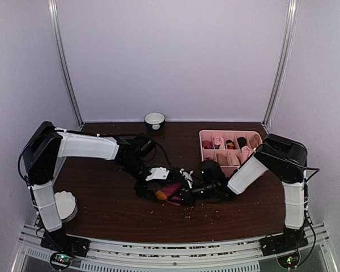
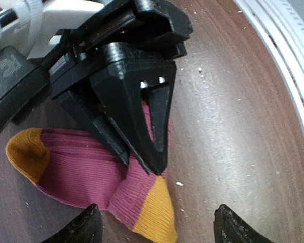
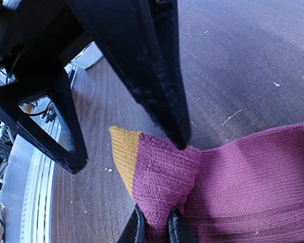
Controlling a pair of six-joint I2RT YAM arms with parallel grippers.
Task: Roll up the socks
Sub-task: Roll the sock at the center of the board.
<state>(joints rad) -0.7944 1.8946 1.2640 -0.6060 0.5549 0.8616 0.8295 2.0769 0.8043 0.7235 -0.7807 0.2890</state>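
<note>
**Dark Red Sock Pinched at Mid-Table, Left Jaws Wide**

From above, the dark red sock (image 1: 170, 191) lies near the middle of the brown table (image 1: 113, 218), right between the two arms. Its long axis runs roughly left to right, with an orange tip pointing toward the left arm's side. The left gripper (image 1: 152, 186) and the right gripper (image 1: 185, 194) crowd in over it. A pink tray (image 1: 259, 136) sits behind the right arm, and a white bowl (image 1: 154, 119) stands at the far edge.

Over to the left wrist! The sock stretches from its orange toe at the left, across ribbed red, to an orange heel at lower centre. The right gripper's black tips come down onto the fabric just above that heel. The left gripper's own fingertips (image 2: 86, 225) stand far apart at the bottom, one on either side of the heel, gripping nothing.

Right wrist now: its two fingertips (image 3: 136, 230) are squeezed together on a raised fold of the red knit. The orange patch points left. One left-gripper finger (image 3: 152, 86) hangs with its tip at that fold.
</note>
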